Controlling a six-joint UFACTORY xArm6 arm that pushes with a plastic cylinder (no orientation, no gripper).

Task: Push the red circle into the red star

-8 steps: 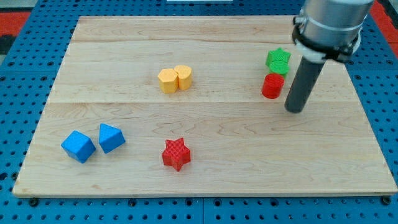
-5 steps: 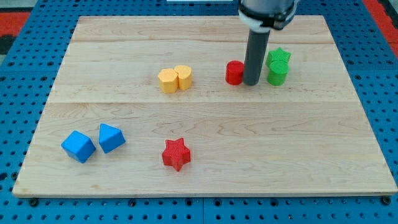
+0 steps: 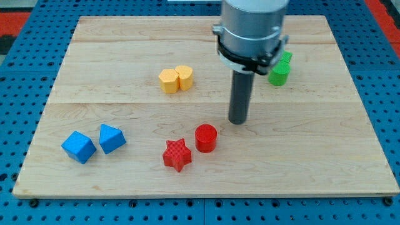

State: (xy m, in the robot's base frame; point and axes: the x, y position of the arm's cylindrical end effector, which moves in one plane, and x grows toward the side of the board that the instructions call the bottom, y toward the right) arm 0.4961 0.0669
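Red circle (image 3: 205, 138) sits in the lower middle of the wooden board (image 3: 350, 150), near the bottom edge, just right of the red star (image 3: 177, 154) and a bit higher; they look nearly touching, but whether a thin gap remains cannot be told. So the step in hand seems the last one: closing the circle onto the star. The rod tip (image 3: 237, 121) stands up-right of the circle, near it but apart, not in contact. The arm has no gripper, only the rod, so there is nothing to open or close. Judging from this, the next move needs a short push toward the bottom-left corner, w/ the tip kept behind the circle's upper-right side so it does not slide off past the star. The circle is a round upright cylinder, flat face up; it has no long axis across the board & no pointing direction. The star lies flat, one point approx. toward the top edge.
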